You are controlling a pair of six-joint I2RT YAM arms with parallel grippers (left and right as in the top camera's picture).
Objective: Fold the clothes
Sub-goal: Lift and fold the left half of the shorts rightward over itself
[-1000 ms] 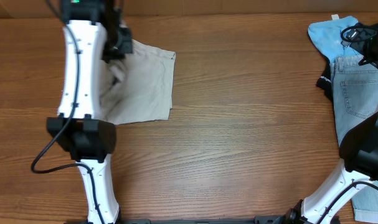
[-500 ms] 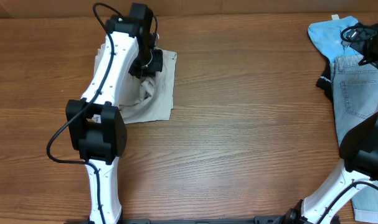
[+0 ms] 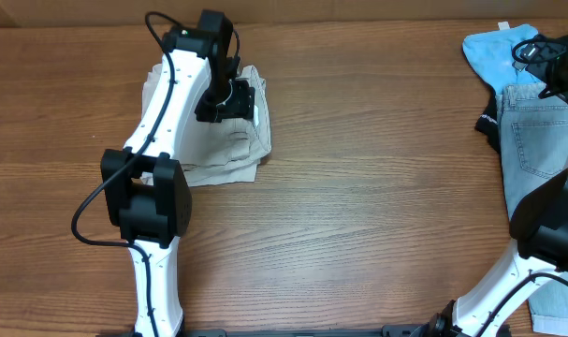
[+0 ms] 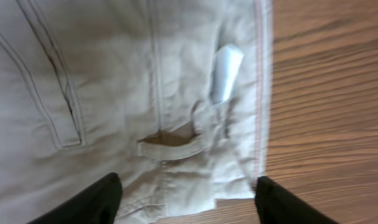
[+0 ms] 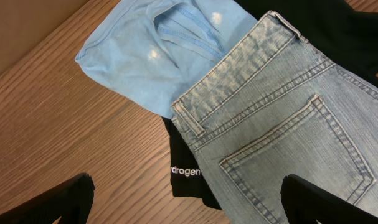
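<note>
The clothes, a pair of beige shorts (image 3: 239,152), lie folded on the wooden table at the back left. My left gripper (image 3: 235,99) hovers just over their right part. In the left wrist view the shorts (image 4: 114,93) fill most of the frame, showing a welt pocket (image 4: 59,109), a belt loop (image 4: 170,149) and a small white label (image 4: 226,71). The left gripper (image 4: 187,186) is open, its fingers wide apart above the cloth's edge and holding nothing. My right gripper (image 5: 187,186) is open far to the right, over other garments.
A pile sits at the table's right edge: light blue jeans (image 3: 536,131), a pale blue shirt (image 3: 494,51) and a black garment (image 3: 487,124) with white lettering (image 5: 185,170). The right arm (image 3: 546,225) rises beside it.
My left gripper swung from the left to the right side of the shorts, drew a layer of cloth over, and opened, releasing it. The right arm has not moved.
</note>
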